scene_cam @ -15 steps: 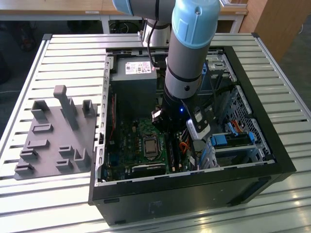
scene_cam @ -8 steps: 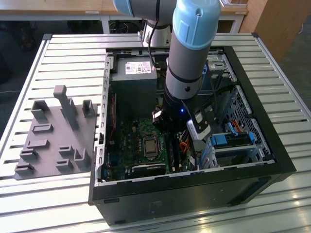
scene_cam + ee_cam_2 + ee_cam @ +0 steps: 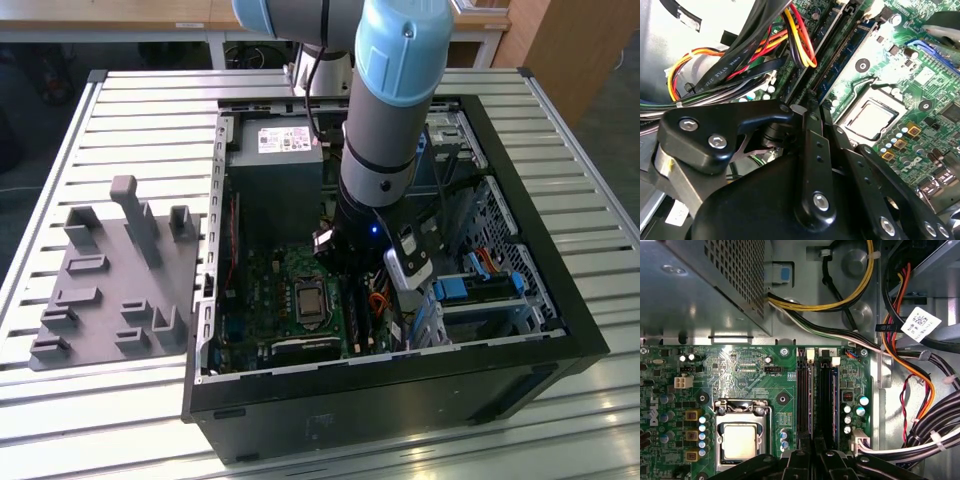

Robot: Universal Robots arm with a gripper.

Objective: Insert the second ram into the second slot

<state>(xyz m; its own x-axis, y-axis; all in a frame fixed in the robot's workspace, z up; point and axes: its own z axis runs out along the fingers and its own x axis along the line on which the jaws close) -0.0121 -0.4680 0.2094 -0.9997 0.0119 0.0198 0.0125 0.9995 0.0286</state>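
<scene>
Slatted metal surface carries one open computer case and one grey fixture plate on the exterior view's left, with wooden furniture behind. One arm reaches down into the case, and its gripper hangs over the memory slots, fingers clenched together with nothing visible between them. One blue stick with dark chips, probably the second ram, stands edge-up in a slot beside the processor socket, just ahead of the fingertips.
</scene>
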